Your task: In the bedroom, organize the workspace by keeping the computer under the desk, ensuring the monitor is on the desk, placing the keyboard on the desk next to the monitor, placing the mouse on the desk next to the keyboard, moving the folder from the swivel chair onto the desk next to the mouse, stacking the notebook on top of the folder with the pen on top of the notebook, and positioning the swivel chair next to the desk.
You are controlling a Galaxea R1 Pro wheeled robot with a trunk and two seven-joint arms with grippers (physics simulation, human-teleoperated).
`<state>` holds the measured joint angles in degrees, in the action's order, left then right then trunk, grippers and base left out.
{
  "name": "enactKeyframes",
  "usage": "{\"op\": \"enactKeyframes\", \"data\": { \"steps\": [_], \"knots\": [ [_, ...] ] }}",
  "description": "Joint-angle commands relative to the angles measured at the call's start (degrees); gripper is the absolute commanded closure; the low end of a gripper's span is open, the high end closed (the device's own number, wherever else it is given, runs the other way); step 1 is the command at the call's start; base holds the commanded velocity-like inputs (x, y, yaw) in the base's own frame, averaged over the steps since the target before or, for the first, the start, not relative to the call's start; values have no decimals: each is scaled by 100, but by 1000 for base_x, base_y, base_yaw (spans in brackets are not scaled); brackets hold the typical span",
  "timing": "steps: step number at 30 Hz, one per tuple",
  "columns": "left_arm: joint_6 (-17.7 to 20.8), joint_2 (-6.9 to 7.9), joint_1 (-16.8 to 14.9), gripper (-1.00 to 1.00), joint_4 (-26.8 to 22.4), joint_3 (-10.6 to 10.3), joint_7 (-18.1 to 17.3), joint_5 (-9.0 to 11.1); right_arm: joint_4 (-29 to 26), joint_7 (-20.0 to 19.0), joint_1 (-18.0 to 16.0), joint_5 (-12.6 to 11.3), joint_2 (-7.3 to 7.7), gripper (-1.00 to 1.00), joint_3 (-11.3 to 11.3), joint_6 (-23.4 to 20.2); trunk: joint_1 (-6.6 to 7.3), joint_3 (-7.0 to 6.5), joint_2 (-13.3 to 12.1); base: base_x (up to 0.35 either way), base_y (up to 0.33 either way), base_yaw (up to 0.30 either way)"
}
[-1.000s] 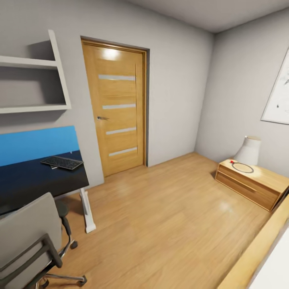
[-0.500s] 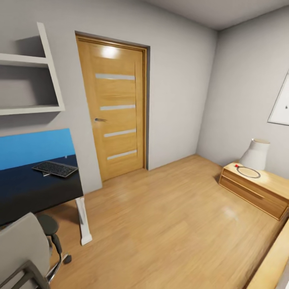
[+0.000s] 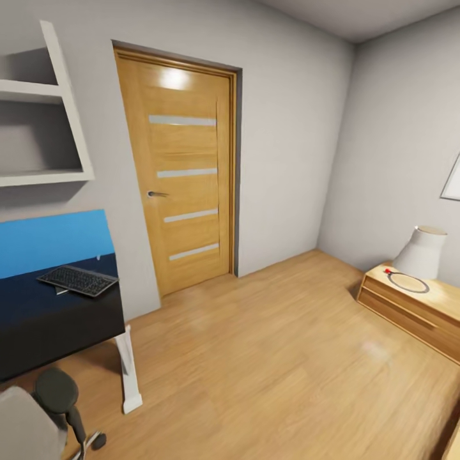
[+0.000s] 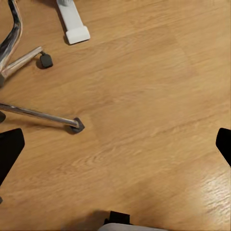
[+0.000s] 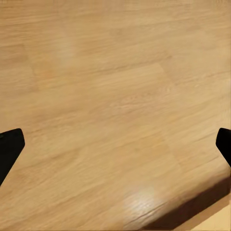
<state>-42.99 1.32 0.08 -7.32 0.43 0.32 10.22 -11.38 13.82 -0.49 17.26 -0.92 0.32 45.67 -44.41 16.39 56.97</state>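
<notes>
While I face the wooden door (image 3: pixel 185 172) across the grey-walled bedroom, the glossy black table with its blue back panel (image 3: pixel 45 313) sits at my left, the slim grey keyboard with dark keys (image 3: pixel 78 280) lying on it near the panel. The grey padded swivel chair (image 3: pixel 25 431) is low at my left, just beside the table's white leg (image 3: pixel 128 370); its chrome star base (image 4: pixel 33 113) shows under my left arm. Both pairs of fingers, left (image 4: pixel 115 149) and right (image 5: pixel 115 144), are spread wide and hold nothing (only wood plank floor (image 5: pixel 115 106) lies between them). I judge I'm in transit, hunting for task things. Best to turn slowly, keeping clear of the castors.
</notes>
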Motion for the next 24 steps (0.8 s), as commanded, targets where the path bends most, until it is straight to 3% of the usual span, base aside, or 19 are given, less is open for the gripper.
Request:
{"op": "enactKeyframes", "data": {
  "steps": [1,24],
  "knots": [
    [-8,0,1,-100,-7,-1,3,6,4,60,-4,58,-2,-100,3,4,-4,6,4,330,18,0],
    [-8,0,1,-100,-7,-6,3,6,-5,60,-4,58,3,-100,3,12,-4,6,4,331,2,0]
  ]
}}
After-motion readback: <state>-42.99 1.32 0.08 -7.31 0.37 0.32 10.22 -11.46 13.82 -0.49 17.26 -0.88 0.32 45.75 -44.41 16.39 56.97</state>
